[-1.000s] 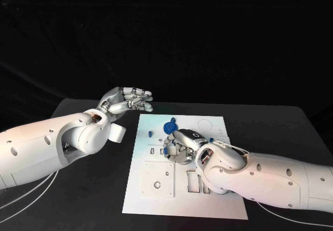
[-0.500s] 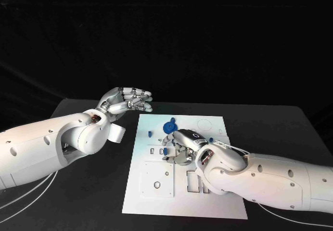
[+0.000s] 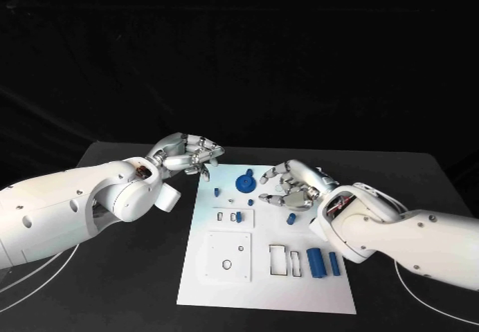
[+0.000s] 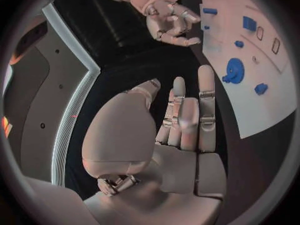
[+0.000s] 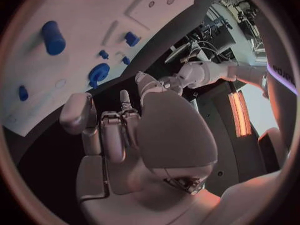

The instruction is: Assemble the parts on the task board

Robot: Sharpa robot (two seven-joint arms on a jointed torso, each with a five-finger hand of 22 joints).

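Right hand (image 3: 289, 188) is held curled above the task board (image 3: 266, 290), nothing seen grasped; left hand (image 3: 187, 153) partly open beside it, empty.

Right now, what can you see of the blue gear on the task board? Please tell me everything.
The blue gear is a round toothed wheel that looks like plastic, lying flat on the far part of the white task board. Its centre seems to have a hub. Nothing touches it: the right hand is raised beside it, the left hand hovers off the board's far-left corner.
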